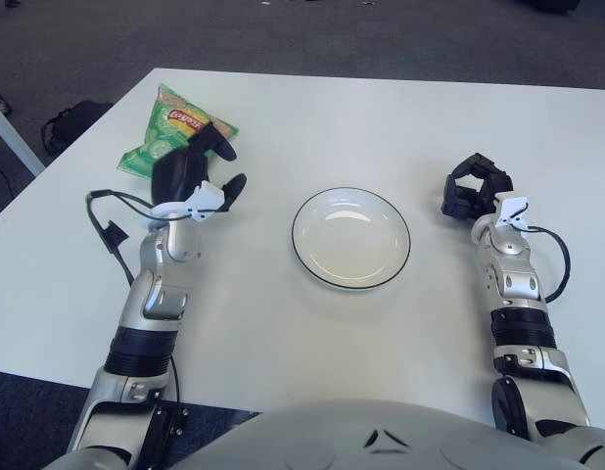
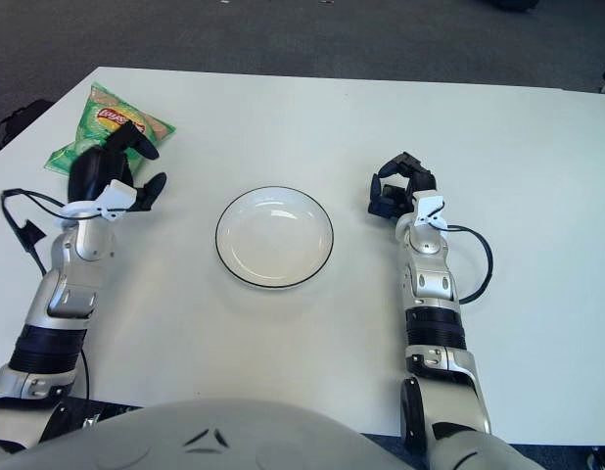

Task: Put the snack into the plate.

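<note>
The snack is a green chip bag [image 1: 168, 121] lying flat at the table's far left. My left hand [image 1: 200, 168] is at the bag's near right edge and overlaps it. Its fingers are spread and hold nothing. The white plate [image 1: 350, 238] with a dark rim sits in the middle of the table with nothing in it, to the right of the left hand. My right hand [image 1: 474, 191] shows to the right of the plate, fingers curled and holding nothing.
The white table [image 1: 312, 117] ends at its left edge close to the bag. A black bag [image 1: 72, 122] lies on the dark floor beyond that edge. A black cable [image 1: 112, 230] loops beside my left forearm.
</note>
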Controlling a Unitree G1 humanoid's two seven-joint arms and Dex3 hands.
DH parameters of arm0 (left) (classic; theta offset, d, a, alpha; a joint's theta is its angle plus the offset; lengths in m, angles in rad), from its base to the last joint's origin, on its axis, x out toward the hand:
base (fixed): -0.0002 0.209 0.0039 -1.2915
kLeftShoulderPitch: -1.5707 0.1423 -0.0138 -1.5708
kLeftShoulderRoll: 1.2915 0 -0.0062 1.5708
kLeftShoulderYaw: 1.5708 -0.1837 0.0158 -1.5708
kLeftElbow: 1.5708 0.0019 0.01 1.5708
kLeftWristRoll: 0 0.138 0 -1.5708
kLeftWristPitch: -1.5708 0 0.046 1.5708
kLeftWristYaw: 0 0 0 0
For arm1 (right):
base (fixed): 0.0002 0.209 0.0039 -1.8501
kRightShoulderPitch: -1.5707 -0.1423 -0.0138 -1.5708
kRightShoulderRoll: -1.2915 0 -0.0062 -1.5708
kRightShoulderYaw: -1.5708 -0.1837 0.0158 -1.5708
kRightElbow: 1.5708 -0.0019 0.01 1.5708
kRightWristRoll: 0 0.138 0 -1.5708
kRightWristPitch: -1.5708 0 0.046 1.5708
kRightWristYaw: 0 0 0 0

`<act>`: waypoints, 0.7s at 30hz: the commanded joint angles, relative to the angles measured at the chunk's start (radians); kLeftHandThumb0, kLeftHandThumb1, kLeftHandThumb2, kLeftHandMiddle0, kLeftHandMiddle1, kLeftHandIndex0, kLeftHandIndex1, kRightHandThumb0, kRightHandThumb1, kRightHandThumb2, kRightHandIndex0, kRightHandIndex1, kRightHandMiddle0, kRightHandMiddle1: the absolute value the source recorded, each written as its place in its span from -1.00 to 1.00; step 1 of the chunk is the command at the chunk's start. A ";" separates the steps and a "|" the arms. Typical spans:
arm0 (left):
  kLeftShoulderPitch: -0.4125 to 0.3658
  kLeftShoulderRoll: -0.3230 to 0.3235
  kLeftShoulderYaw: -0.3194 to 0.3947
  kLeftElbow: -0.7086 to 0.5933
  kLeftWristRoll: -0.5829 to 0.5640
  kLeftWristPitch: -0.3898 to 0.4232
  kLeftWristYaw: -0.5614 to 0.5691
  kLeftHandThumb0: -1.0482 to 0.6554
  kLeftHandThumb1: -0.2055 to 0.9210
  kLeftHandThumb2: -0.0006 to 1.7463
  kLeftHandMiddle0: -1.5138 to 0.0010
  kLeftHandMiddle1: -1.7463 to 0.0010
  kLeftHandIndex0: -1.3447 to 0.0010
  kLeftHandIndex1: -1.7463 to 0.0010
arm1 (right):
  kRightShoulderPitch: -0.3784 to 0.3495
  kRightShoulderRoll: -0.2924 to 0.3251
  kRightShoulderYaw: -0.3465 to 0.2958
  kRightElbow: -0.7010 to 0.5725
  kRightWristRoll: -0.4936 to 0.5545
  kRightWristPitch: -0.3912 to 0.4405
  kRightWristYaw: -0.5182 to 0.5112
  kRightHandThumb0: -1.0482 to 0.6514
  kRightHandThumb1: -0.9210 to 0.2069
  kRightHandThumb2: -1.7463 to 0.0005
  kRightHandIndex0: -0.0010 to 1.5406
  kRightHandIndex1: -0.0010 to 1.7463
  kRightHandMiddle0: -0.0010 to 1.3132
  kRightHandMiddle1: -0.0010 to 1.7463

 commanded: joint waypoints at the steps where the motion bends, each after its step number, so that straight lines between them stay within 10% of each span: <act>1: -0.089 0.038 -0.016 0.070 0.095 0.060 0.006 0.02 0.28 0.23 0.13 -1.00 0.47 -0.98 | 0.059 0.017 0.023 0.057 -0.018 0.058 0.015 -0.35 0.14 -0.57 0.68 1.00 -0.01 1.00; 4: -0.175 0.076 -0.017 0.177 0.111 0.055 0.008 0.14 0.57 -0.02 0.40 -0.95 0.69 -0.98 | 0.059 0.017 0.027 0.057 -0.023 0.057 0.016 -0.35 0.14 -0.57 0.68 1.00 -0.01 1.00; 10: -0.229 0.121 -0.020 0.268 0.099 0.000 0.043 -0.47 0.31 0.02 0.79 -0.55 0.97 -0.50 | 0.057 0.009 0.036 0.085 -0.030 0.033 0.023 -0.36 0.16 -0.58 0.69 1.00 0.00 1.00; 13: -0.267 0.137 -0.021 0.341 0.081 -0.057 0.088 -0.66 0.50 -0.14 0.88 -0.46 0.99 -0.31 | 0.054 0.002 0.044 0.098 -0.036 0.021 0.025 -0.36 0.16 -0.58 0.70 1.00 0.00 1.00; 21: -0.536 0.185 -0.083 0.890 0.098 -0.266 0.306 -0.94 0.97 -0.35 0.99 0.10 1.00 0.06 | 0.048 -0.007 0.070 0.148 -0.081 -0.048 0.015 -0.36 0.16 -0.58 0.74 1.00 0.00 1.00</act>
